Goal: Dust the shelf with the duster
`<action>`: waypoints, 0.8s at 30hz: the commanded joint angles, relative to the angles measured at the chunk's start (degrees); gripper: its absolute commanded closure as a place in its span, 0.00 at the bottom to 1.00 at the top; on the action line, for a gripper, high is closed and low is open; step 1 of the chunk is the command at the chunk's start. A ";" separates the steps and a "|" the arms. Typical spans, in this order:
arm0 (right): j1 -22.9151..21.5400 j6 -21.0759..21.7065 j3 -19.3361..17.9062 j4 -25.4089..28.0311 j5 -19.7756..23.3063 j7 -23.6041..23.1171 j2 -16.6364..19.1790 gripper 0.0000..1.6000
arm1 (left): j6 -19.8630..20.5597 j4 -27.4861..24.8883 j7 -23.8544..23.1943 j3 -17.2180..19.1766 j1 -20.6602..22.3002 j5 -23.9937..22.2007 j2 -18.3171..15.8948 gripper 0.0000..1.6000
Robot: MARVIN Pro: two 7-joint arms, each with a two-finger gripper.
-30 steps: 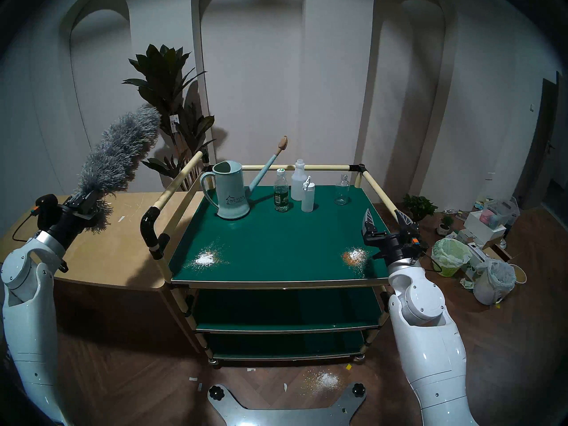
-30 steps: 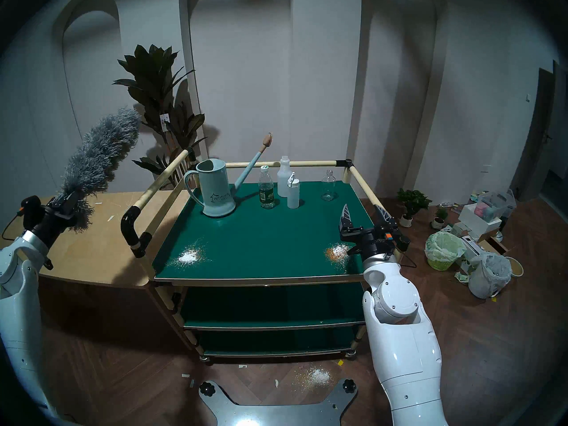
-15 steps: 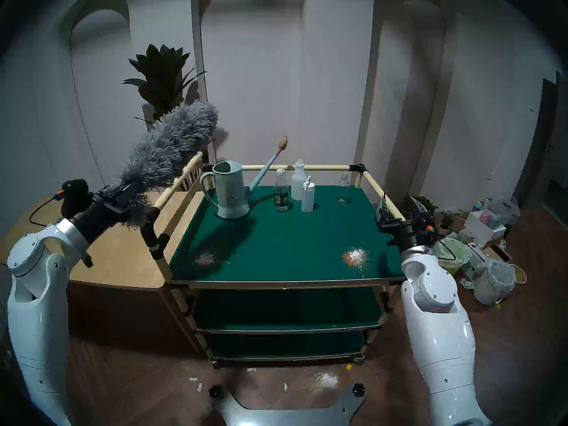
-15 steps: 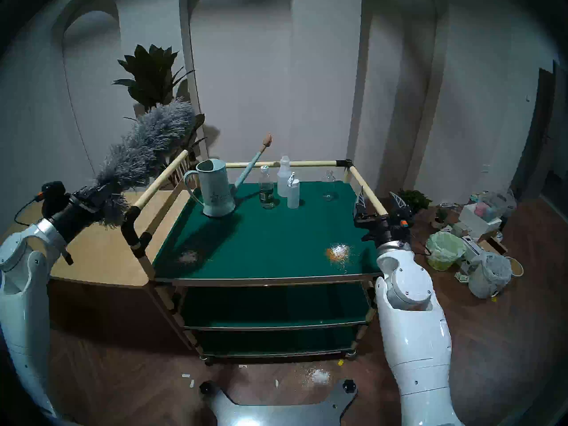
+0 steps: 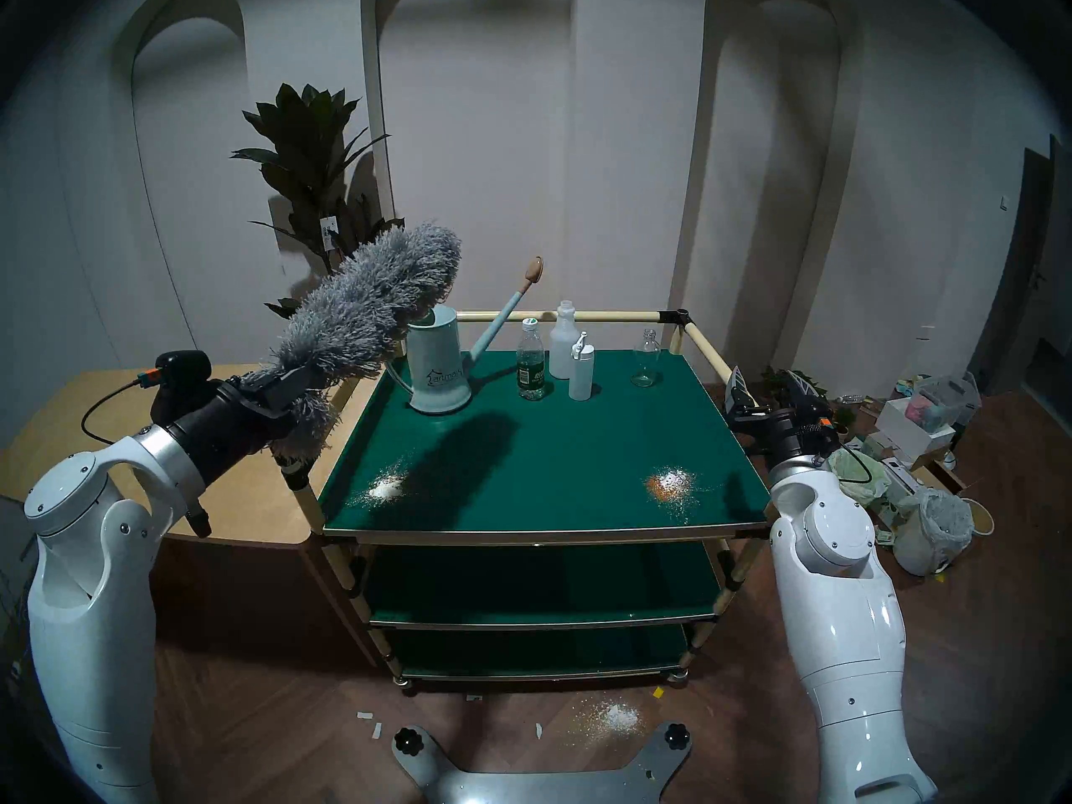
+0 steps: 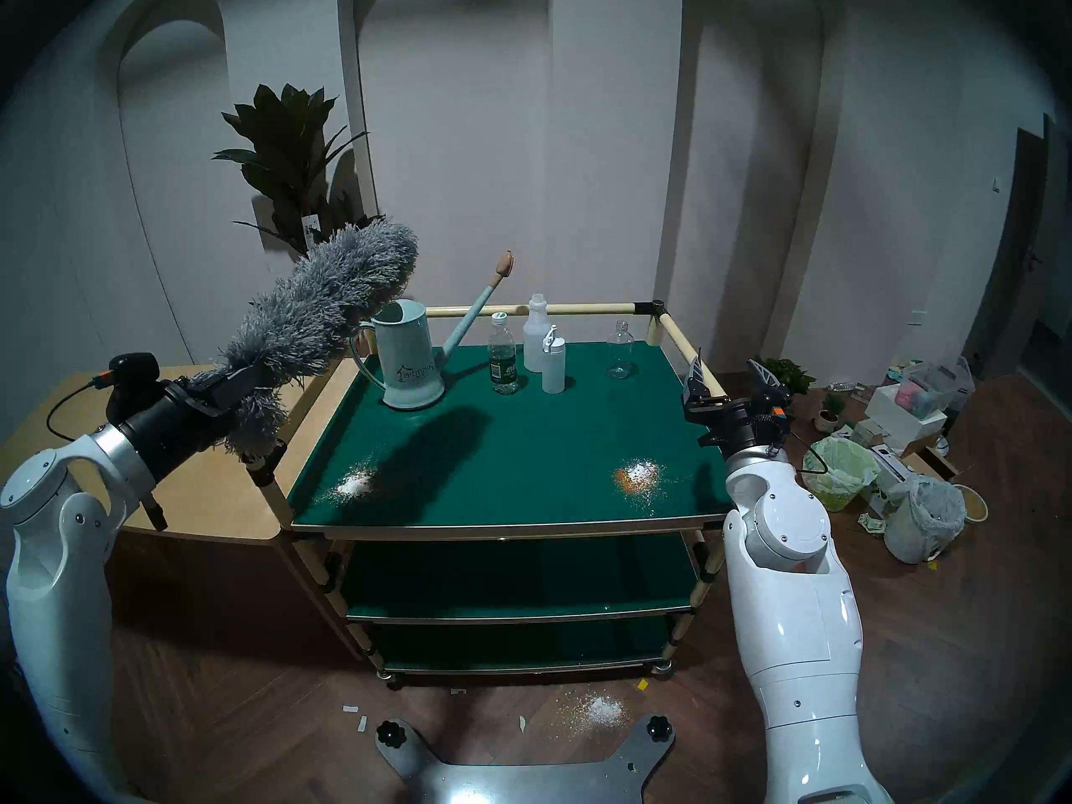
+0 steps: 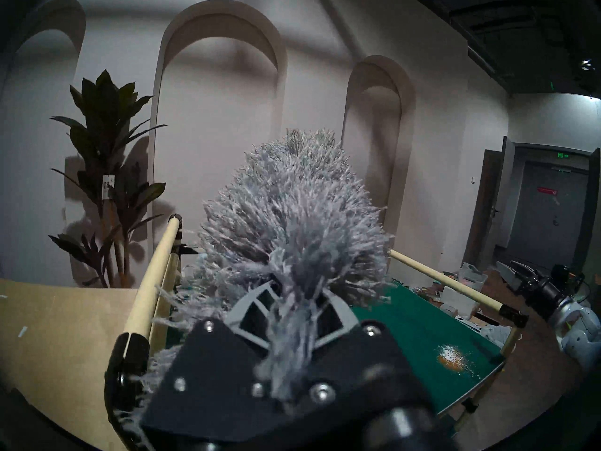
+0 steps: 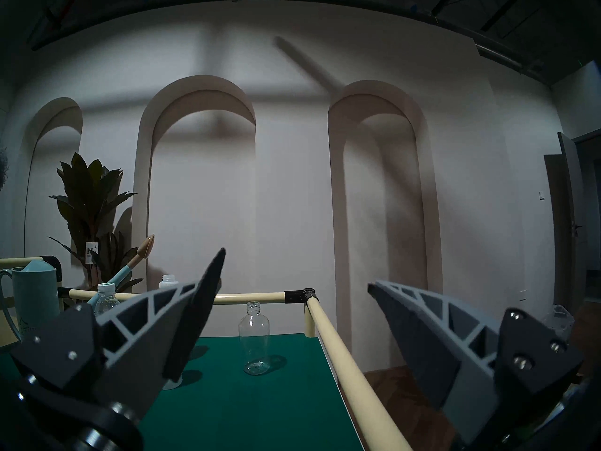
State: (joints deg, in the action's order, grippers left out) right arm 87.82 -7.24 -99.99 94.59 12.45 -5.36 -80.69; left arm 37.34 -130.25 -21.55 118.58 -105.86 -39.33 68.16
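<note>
The duster, a long shaggy grey head, juts up and to the right from my left gripper, which is shut on its base. In the left wrist view the duster fills the middle, with its base strands pinched between the fingers. Its head hangs in the air above the left rail and back-left corner of the shelf, a dark green board, without touching it. My right gripper is open and empty at the shelf's right rail, which runs between its fingers.
Two powder piles lie on the shelf, at front left and front right. A pale blue watering can, several bottles and a glass bottle stand at the back. A wooden table is at the left. Bins clutter the floor at the right.
My left arm has swung the duster rightward from above the wooden table to above the shelf's left rail. My right arm has drawn back right, from over the shelf to its right rail.
</note>
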 commanded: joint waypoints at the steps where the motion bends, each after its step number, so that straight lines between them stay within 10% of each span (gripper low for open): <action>1: -2.72 0.55 -0.63 -0.06 1.27 -0.55 0.54 0.00 | 5.34 -5.77 6.23 -1.37 -2.94 -0.17 4.84 1.00; 14: -4.84 2.37 -1.23 -0.54 3.71 -2.32 1.00 0.00 | 13.49 -9.75 20.32 -6.80 -4.75 1.66 13.76 1.00; 24: -5.24 3.84 -0.52 1.22 5.35 -4.40 1.11 0.00 | 12.31 -9.75 32.37 -19.15 -5.33 12.41 16.40 1.00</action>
State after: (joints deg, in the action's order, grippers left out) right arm 83.96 -3.42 -100.94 93.45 16.99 -8.80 -79.59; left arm 51.26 -138.37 6.03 106.05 -111.31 -31.87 82.56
